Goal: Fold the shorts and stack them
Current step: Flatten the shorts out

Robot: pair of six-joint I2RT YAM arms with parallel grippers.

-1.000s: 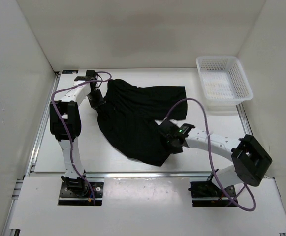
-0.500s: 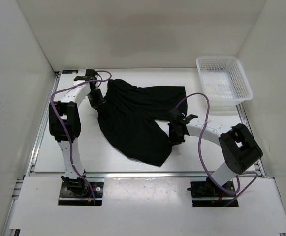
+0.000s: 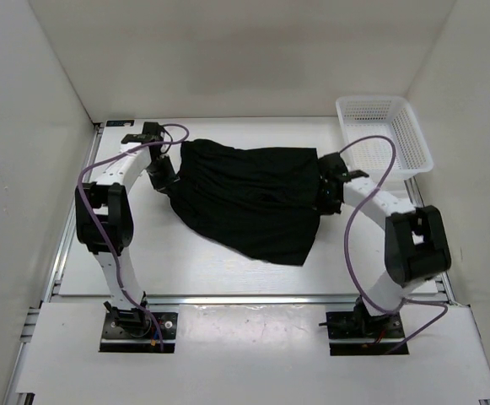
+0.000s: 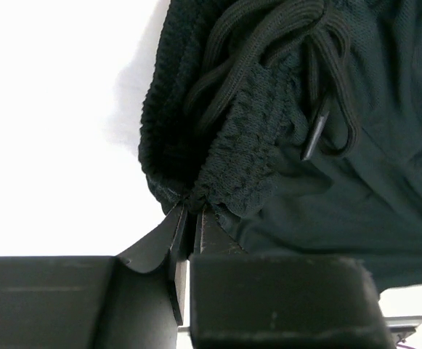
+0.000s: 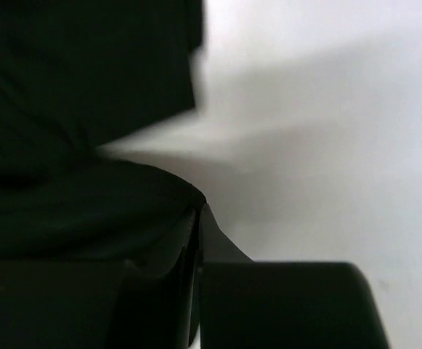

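Right gripper (image 3: 327, 191) has been moved over the last second, from the near middle of the shorts (image 3: 245, 198) out to their right edge, further from the arm bases. Its fingers have been brought from partly apart to fully together. Cloth has been dragged along with it: the part that was bunched toward the near edge is now pulled out to the right, so the near leg of the shorts lies closer to the far leg. Left gripper (image 3: 164, 172) is barely shifted and is kept at the far left corner of the cloth.

Current state:
- Left gripper is clamped on the shorts. In its wrist view the gathered elastic waistband (image 4: 232, 145) is pinched right at the closed fingertips. A drawstring (image 4: 319, 109) is looped on the cloth just right of the pinch.
- Right gripper is closed on the right edge of the shorts. In its wrist view a dark fold of cloth is seen running into the tips from the left, with bare white surface to the right.
- Shorts are laid in the middle of the surface, stretched between the two grippers, waistband end at the left. One rounded lobe is extended toward the near edge, right of centre.
- White mesh basket (image 3: 384, 139) is set in the far right corner, near the right gripper and apart from the cloth. A purple cable (image 3: 371, 143) from the right arm is arched in front of it.
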